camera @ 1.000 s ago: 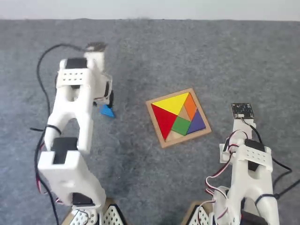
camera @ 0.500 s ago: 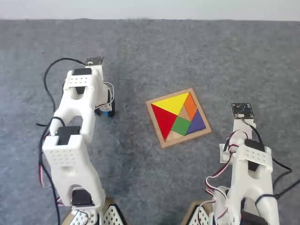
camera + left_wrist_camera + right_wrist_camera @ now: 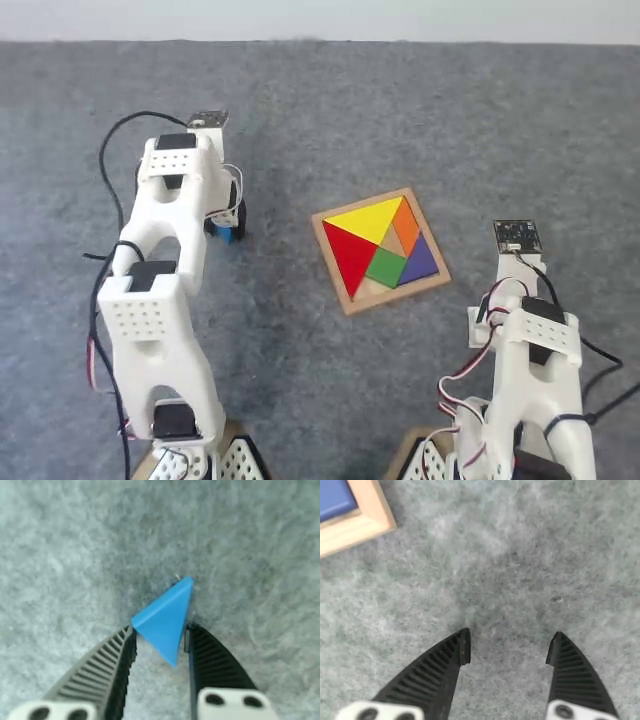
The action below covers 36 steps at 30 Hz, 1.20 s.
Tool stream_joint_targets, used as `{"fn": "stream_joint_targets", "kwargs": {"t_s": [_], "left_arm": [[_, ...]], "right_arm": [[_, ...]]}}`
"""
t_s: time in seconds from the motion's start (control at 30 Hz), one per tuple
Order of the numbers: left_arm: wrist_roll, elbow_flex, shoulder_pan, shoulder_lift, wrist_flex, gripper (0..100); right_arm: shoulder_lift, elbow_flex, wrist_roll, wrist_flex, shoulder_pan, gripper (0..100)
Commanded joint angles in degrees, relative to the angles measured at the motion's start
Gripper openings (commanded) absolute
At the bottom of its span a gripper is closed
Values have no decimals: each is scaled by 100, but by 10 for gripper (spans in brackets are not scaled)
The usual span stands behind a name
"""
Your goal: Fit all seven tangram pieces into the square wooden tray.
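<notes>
Arms are standing side by side on the grey felt worktop (image 3: 300, 120). The left arm (image 3: 165, 250) is stretching far forward over the left half of the felt, its wrist bending down. The right arm (image 3: 527, 340) is sitting folded back near its base, just right of the square wooden tray (image 3: 400, 291). The left pincer (image 3: 160, 629) is standing part open around the blue triangle (image 3: 165, 617), with both jaws touching it, one at a corner and the other along a side. From above, that piece is peeking out just under the left pincer's tip, well apart from the tray and to its left. The right pincer (image 3: 510, 634) is hanging wide open over bare felt, gripping nothing, with one tray corner lying beyond its tips. The tray is lying turned slightly and is holding yellow, red, green, orange and purple pieces, with wood-coloured patches showing at the centre and along its near edge.
</notes>
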State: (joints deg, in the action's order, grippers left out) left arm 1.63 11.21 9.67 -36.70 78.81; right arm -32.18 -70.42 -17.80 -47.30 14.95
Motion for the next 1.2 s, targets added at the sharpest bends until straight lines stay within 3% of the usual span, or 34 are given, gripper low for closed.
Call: {"fn": "stream_joint_targets", "kwargs": {"t_s": [0.0, 0.33, 0.53, 0.97, 1.17], "left_arm": [[-229, 910, 211, -167, 123, 159], [-1081, 3565, 677, -1363, 1609, 165], [-1600, 5218, 536, -2321, 2171, 246], [-1846, 5270, 624, -2743, 2171, 246], [-1829, 4488, 598, -2655, 2180, 246]], "right_arm": [[-224, 18, -53, 84, -40, 263], [-224, 18, -53, 84, -40, 263], [-224, 18, -53, 84, -40, 263], [-224, 18, -53, 84, -40, 263], [-224, 18, -53, 84, -40, 263]]}}
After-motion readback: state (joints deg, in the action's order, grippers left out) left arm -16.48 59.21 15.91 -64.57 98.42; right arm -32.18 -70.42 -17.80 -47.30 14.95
